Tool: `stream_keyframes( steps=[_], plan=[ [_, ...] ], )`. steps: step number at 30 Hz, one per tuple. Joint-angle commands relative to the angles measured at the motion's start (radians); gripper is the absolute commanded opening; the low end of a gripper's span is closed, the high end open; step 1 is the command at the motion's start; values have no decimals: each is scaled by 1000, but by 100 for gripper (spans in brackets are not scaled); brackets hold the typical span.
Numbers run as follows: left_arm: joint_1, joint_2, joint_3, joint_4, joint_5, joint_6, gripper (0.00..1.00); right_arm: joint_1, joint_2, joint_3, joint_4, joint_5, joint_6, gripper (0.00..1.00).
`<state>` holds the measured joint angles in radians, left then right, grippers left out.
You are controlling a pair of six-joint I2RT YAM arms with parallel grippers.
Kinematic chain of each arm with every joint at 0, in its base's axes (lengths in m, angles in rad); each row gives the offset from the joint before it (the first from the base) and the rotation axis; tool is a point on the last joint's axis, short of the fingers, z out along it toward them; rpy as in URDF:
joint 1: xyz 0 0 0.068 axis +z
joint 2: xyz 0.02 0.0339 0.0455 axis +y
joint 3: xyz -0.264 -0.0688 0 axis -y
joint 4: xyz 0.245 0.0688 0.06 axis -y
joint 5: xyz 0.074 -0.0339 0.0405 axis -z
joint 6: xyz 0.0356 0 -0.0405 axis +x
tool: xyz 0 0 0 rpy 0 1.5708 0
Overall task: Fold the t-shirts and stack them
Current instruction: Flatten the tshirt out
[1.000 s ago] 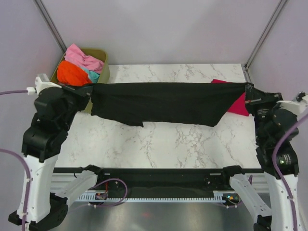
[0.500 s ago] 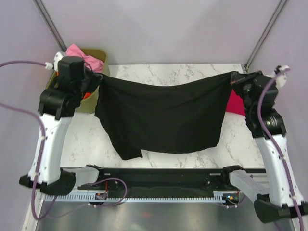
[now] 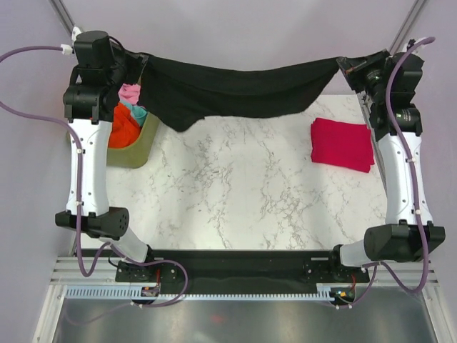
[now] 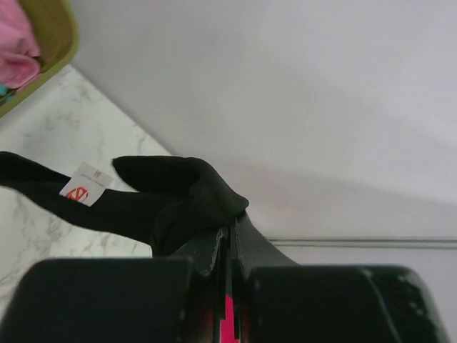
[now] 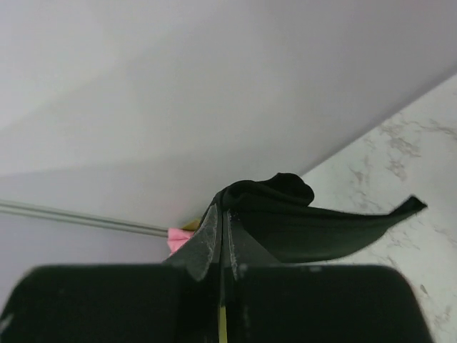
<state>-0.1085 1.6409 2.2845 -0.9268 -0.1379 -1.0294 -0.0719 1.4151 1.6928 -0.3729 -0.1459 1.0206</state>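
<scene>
Cloth of the black t-shirt (image 3: pixel 235 89) sags in midair above the far edge of the counter (image 3: pixel 235 193), stretched between the left hand (image 3: pixel 141 71) and the right hand (image 3: pixel 345 66), each pinched tight on a bunched corner. A folded crimson t-shirt (image 3: pixel 343 143) lies at the counter's right side. The olive tub (image 3: pixel 139 146) at left holds a pink shirt (image 3: pixel 129 91) and an orange shirt (image 3: pixel 121 128).

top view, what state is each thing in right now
black cloth t-shirt, unfolded, stretched in the air between both grippers, sagging in the middle
crimson red cloth t-shirt, folded, flat on the marble table
olive-green plastic tub, upright, holding crumpled orange shirt, pink shirt, teal shirt
left gripper, shut on the black cloth t-shirt
right gripper, shut on the black cloth t-shirt
</scene>
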Motion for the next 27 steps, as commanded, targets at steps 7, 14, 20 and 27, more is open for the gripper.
stream_keyframes(
  steps=[7, 14, 20, 27],
  plan=[
    [15, -12, -480, 627, 190, 126, 2, -8, 162, -237, 408, -248, 59, 0],
    [13, -104, -995, 835, 178, 108, 2, -8, 197, -550, 534, -270, -8, 0],
    [4, -268, -1374, 884, 109, -14, 2, -9, 117, -899, 669, -245, -16, 0],
    [4, -370, -1643, 878, 93, 3, 2, -8, -40, -1209, 678, -144, -86, 0]
  ],
)
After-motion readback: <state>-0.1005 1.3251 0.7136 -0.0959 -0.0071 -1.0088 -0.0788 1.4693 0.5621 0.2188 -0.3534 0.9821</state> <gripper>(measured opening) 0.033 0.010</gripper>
